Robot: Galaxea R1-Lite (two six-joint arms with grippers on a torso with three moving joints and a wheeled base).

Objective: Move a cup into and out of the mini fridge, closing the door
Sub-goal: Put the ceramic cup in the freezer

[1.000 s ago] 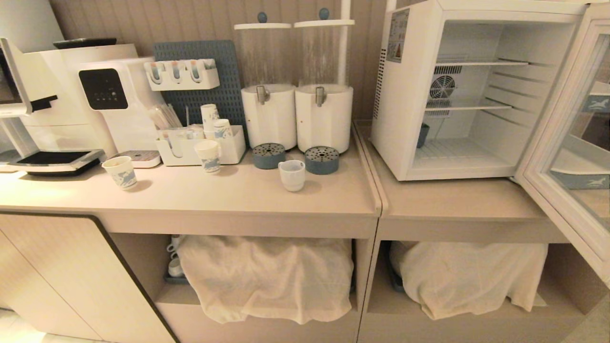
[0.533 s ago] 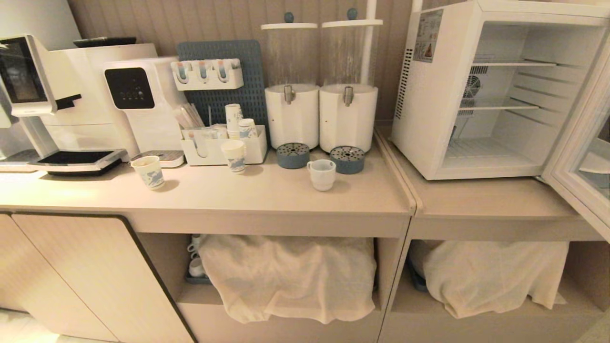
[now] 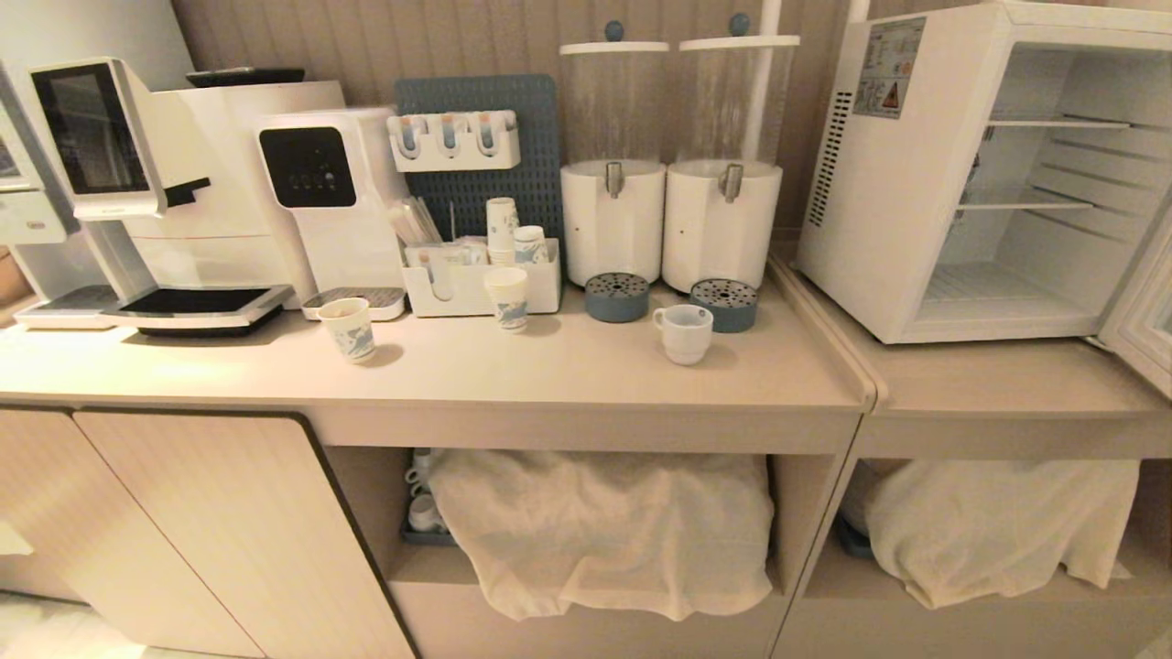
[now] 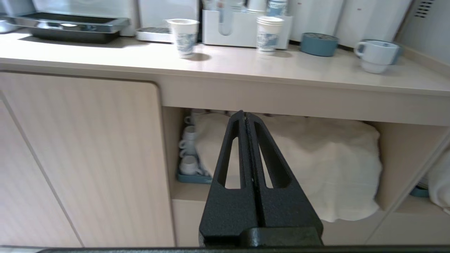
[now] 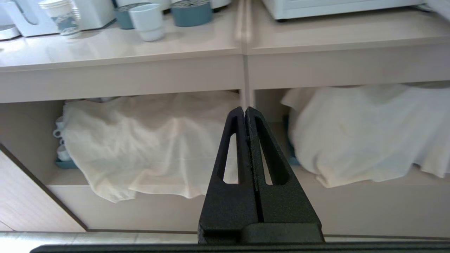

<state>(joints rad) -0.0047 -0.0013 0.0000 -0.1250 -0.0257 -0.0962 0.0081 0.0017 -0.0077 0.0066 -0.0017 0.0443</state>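
With both the left gripper [image 4: 245,117] and right gripper [image 5: 245,113] pressed together, empty and low before the counter, you risk knocking the cup [image 3: 684,332] over beside the blue drip tray [image 3: 723,304], or clipping the mini fridge's [image 3: 879,210] open door [image 3: 1140,320].

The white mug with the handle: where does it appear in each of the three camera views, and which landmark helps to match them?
Head view: the cup stands on the counter, right of centre, before the right blue drip tray.
Left wrist view: upper right, on the counter, same tray behind it.
Right wrist view: near the top edge, left of centre, beside that tray.
Shared landmark: the blue drip tray.
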